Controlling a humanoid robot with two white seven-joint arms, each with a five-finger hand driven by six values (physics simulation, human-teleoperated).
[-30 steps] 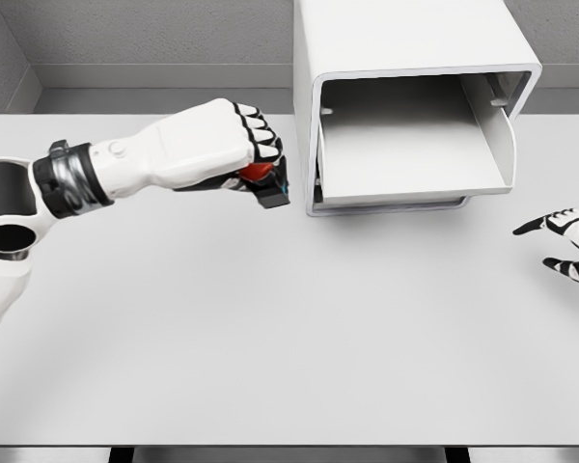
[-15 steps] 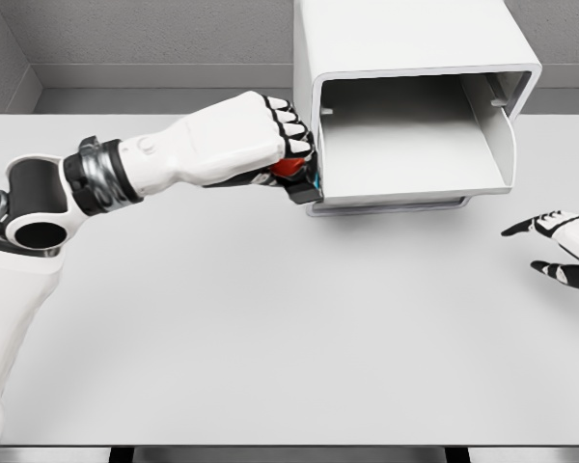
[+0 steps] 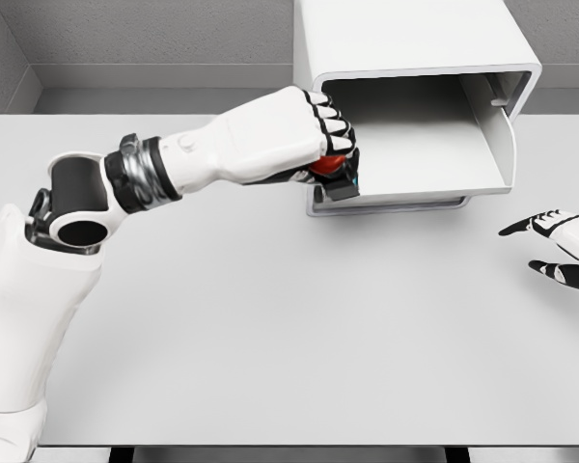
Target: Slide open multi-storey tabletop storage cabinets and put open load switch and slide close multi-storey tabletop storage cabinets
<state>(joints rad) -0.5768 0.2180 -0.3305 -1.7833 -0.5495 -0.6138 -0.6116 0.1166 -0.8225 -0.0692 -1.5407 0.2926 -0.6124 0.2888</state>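
1. Head view: I see a plain grey-walled room and a wide pale bench [image 3: 270,328], with the white storage cabinet [image 3: 405,48] standing at its far edge.
2. The cabinet's drawer [image 3: 415,154] is slid out toward me, its tray bare.
3. My left robot hand [image 3: 314,145] is curled tight around the load switch [image 3: 330,172], a red and black piece showing under the fingers, right at the drawer's front-left corner.
4. My right robot hand [image 3: 560,246] hangs low at the right edge over the bench, fingers loosely spread and holding nothing.
5. I judge the placing step is in hand: the drawer is open and the switch has not yet been released.
6. Next I would carry the switch over the drawer lip, lower it onto the tray and loosen the fingers, then push the drawer closed.
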